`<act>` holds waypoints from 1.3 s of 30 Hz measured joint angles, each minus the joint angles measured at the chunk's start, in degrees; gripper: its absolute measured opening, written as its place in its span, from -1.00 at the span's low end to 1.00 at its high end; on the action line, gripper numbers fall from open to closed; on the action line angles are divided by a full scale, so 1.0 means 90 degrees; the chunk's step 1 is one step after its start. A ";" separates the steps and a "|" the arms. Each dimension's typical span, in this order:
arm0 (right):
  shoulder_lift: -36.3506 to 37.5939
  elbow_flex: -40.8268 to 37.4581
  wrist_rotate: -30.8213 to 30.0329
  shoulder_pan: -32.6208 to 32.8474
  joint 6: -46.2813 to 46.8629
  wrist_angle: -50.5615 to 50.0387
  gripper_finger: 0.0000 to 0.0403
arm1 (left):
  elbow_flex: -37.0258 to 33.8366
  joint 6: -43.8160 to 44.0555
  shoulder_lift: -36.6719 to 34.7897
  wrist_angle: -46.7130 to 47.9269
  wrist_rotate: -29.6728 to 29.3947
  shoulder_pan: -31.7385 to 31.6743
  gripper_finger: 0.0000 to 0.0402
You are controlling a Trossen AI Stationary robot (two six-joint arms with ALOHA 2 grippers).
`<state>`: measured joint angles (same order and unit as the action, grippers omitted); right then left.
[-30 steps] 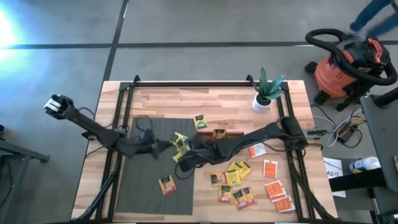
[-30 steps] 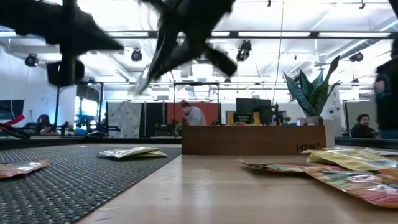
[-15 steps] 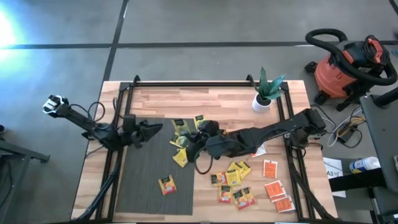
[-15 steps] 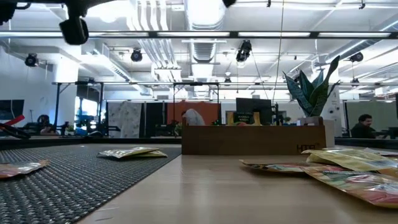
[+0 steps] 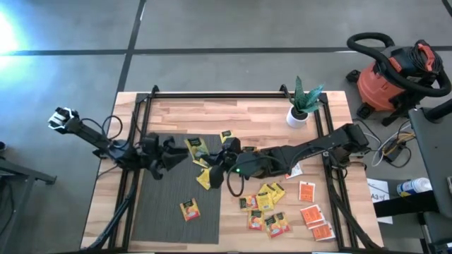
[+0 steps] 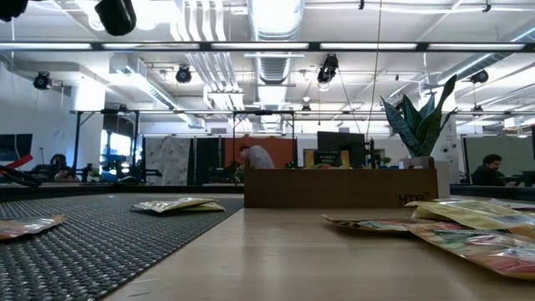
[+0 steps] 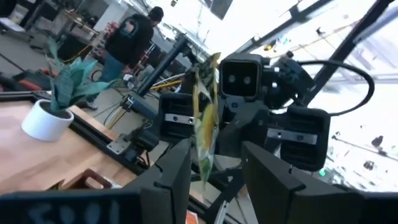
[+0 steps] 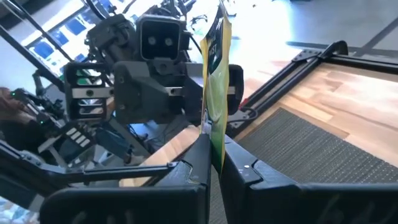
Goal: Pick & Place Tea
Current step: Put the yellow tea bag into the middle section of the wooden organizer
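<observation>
My right gripper (image 8: pixel 214 158) is shut on a yellow tea sachet (image 8: pixel 216 68) with dark marks, held in the air over the dark mat's far part (image 5: pixel 197 147). My left gripper (image 7: pixel 214 171) faces it from the table's left (image 5: pixel 178 152). It is open, one finger on each side of the sachet (image 7: pixel 205 112), and I see no touch. The brown wooden tray (image 6: pixel 338 188) stands behind, mostly under my right arm in the high view. My right gripper pinches the sachet by one edge (image 8: pixel 216 134) between its two fingers, coming roughly level from the table's right. The rest of the sachet sticks out past the fingertips toward my left gripper, on edge and tilted, lifted clear of the mat.
On the mat (image 5: pixel 162 212) lie another yellow sachet (image 5: pixel 206 178) and an orange one (image 5: pixel 189 209). Several yellow and orange sachets (image 5: pixel 265 204) and white-and-orange ones (image 5: pixel 314 215) are spread on the wood at the near right. A potted plant (image 5: pixel 300 106) stands far right.
My left gripper has opened. It drew back toward the table's left edge, then came a little way back. My right gripper keeps the sachet and has carried it slightly toward the far edge.
</observation>
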<state>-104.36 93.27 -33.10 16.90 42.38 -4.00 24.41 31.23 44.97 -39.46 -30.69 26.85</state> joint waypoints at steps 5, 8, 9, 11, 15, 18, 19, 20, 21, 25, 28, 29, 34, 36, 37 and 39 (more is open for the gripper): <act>0.0000 0.0000 0.0019 0.0011 -0.0001 0.0036 -0.94 | 0.0101 -0.0007 0.0328 0.0010 0.0153 0.0000 -0.33; 0.0000 0.0000 0.0032 0.0023 0.0000 0.0068 -0.94 | 0.0173 -0.0004 0.0497 0.0002 0.0156 0.0000 -0.33; 0.0000 0.0000 0.0043 0.0030 -0.0001 0.0067 -0.94 | 0.0198 -0.0004 0.0542 0.0007 0.0156 0.0000 -0.33; 0.0000 0.0000 0.0077 0.0043 0.0001 0.0086 -0.94 | 0.0256 -0.0014 0.0639 -0.0002 0.0157 0.0000 -0.35; -0.0002 0.0000 0.0204 0.0055 0.0001 0.0208 -0.94 | 0.0381 -0.0157 0.0788 0.0003 0.0155 -0.0004 -0.46; -0.0002 -0.0002 0.0204 0.0055 0.0001 0.0198 -0.94 | 0.0456 -0.0161 0.0856 0.0000 0.0153 -0.0012 -0.58; -0.0002 -0.0005 0.0204 0.0055 0.0001 0.0184 -0.94 | 0.0466 -0.0161 0.0865 0.0007 0.0153 -0.0012 -0.63; -0.0002 -0.0005 0.0204 0.0055 0.0001 0.0153 -0.94 | 0.0468 -0.0161 0.0865 0.0014 0.0152 -0.0012 -0.67; -0.0002 -0.0009 0.0204 0.0057 0.0001 0.0138 -0.94 | 0.0468 -0.0161 0.0863 0.0017 0.0146 -0.0012 -0.72; -0.0002 -0.0032 0.0206 0.0057 0.0001 0.0112 -0.94 | 0.0468 -0.0161 0.0863 0.0029 0.0140 -0.0012 -0.92; -0.0002 -0.0032 0.0220 0.0057 0.0000 0.0068 -0.92 | 0.0468 -0.0182 0.0863 0.0057 0.0143 -0.0012 -0.95; -0.0002 -0.0032 0.0237 0.0057 0.0001 0.0024 -0.91 | 0.0468 -0.0207 0.0863 0.0076 0.0145 -0.0012 -0.95; 0.0000 -0.0032 0.0400 0.0052 -0.0001 -0.0264 -0.67 | 0.0468 -0.0295 0.0864 0.0112 0.0143 -0.0012 -0.95; 0.0000 0.0004 0.0454 0.0057 -0.0006 -0.0618 -0.55 | 0.0468 -0.0295 0.0860 0.0211 0.0145 -0.0012 -0.95; 0.0000 0.0033 0.0540 0.0057 -0.0003 -0.0829 -0.49 | 0.0468 -0.0290 0.0858 0.0335 0.0145 -0.0012 -0.95; 0.0030 0.0118 0.0640 0.0057 -0.0009 -0.1234 -0.37 | 0.0468 -0.0240 0.0858 0.0703 0.0145 -0.0012 -0.95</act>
<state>-104.08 94.34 -27.35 17.41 42.29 -15.10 28.62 29.08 52.69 -33.13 -29.39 26.74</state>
